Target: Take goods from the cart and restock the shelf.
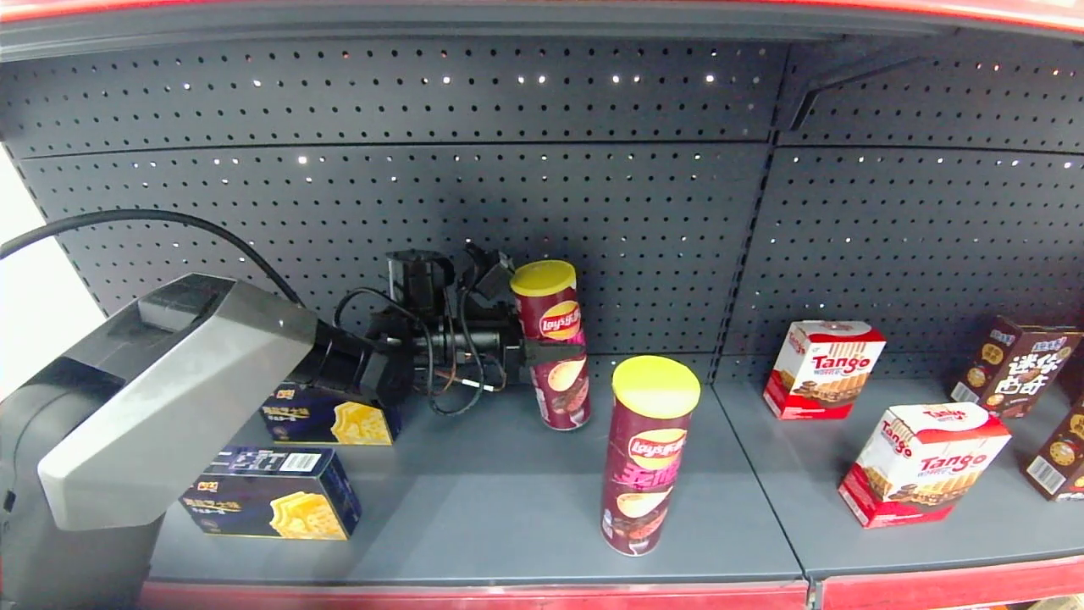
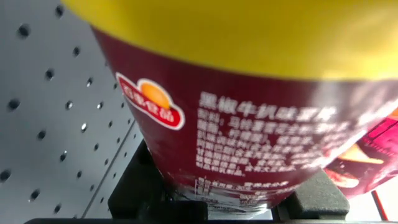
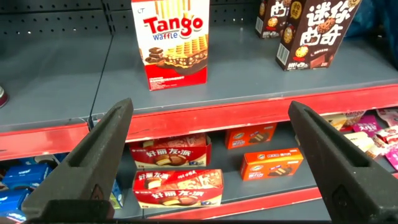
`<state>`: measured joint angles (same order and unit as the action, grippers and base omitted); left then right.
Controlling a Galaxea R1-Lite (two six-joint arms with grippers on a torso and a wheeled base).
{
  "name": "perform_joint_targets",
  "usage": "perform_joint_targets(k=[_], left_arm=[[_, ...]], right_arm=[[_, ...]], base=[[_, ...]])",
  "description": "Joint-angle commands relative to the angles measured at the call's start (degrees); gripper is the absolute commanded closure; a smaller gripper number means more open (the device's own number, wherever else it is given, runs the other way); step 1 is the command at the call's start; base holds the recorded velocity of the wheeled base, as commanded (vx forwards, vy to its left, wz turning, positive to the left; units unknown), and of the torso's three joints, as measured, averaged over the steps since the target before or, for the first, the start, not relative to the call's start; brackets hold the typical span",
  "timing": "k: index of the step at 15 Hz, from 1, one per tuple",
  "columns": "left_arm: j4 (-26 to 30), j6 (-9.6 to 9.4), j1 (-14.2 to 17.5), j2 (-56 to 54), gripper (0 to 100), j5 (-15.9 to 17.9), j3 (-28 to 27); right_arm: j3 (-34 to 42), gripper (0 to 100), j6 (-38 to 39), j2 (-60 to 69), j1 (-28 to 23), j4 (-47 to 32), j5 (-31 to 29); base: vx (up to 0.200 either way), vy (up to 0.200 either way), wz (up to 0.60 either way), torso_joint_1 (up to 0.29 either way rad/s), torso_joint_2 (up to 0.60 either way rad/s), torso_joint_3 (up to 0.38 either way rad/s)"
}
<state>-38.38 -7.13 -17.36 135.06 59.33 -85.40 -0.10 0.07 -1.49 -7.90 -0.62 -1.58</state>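
My left tool (image 1: pixel 532 351) is clenched around a maroon chip can (image 1: pixel 555 326) with a yellow lid, gripping it at mid-height. The can is upright near the shelf's (image 1: pixel 474 508) pegboard back. I cannot tell whether its base touches the shelf. A second chip can (image 1: pixel 645 457) stands apart from it, closer to the front edge. Two dark blue boxes (image 1: pixel 275 504) lie under my left arm. My right tool (image 3: pixel 211 162) is released, fingers spread wide, facing a waffle box (image 3: pixel 176 40) on the shelf.
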Motion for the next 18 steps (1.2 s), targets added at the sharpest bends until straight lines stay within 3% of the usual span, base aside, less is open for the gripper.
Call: perform_joint_targets(k=[1, 18], left_arm=[[0.06, 0.01, 0.31, 0.12, 100, -0.01, 0.05], [0.06, -0.08, 1.36, 1.7, 100, -0.09, 0.32]], right_arm=[[0.01, 0, 0.01, -0.09, -0.01, 0.01, 0.0], [0.01, 0, 0.01, -0.09, -0.01, 0.01, 0.0]], base=[[0.0, 0.0, 0.0, 0.0, 0.0, 0.0], [0.0, 0.0, 0.0, 0.0, 0.0, 0.0]])
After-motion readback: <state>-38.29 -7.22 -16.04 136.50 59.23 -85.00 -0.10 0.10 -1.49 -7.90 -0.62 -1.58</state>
